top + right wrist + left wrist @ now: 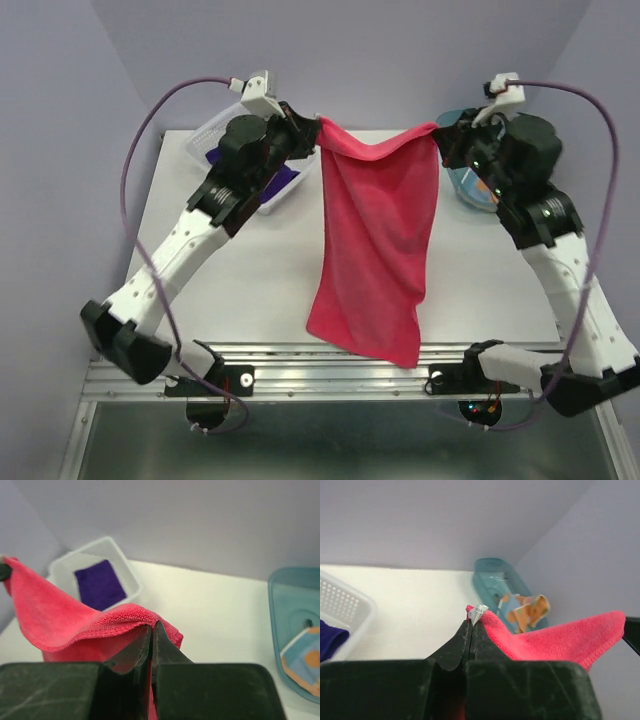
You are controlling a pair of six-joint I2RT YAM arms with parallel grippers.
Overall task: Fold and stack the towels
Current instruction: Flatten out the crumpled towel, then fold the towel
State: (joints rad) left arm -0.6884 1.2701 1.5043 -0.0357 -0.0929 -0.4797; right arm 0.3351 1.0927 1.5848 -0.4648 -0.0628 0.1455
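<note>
Above the white table, the pink-red towel hangs like a curtain, its lower edge down by the table's front edge. The left gripper is clamped tight on one top corner, the right gripper pinched closed on the other. The purple towel lies in the white basket; the orange towel sits in the teal bin.

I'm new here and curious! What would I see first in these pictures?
A pink towel hangs in the middle above the table, a top corner pinched in the left tool and in the right tool. Behind, a purple towel lies in a white basket on the left, an orange towel in a teal bin on the right.
</note>
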